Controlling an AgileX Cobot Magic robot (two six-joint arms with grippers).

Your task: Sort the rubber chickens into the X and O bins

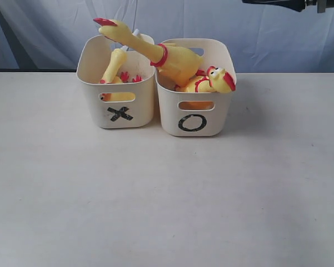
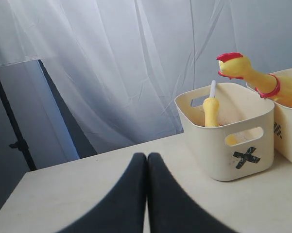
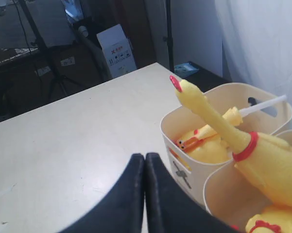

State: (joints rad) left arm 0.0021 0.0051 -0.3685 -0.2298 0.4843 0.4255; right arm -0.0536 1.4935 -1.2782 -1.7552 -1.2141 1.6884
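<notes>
Sorting looks finished: the rubber chickens (image 1: 214,80) all lie in the X bin (image 1: 89,105) on the left and the O bin (image 1: 169,119) touching its right, so with the left claw (image 2: 146,194) and right claw (image 3: 145,194) pinched shut and empty above the worktop (image 1: 167,200), the next move probably calls only for drawing back and leaving the largest chicken (image 1: 178,58), whose neck leans from O across X.

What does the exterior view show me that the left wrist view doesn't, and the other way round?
Exterior only: the whole O mark on the O bin, and a second chicken's head resting at that bin's rim. Left wrist only: the shut left gripper. Both: the X bin, the slim chicken inside it, and the big chicken whose neck leans over it.
</notes>
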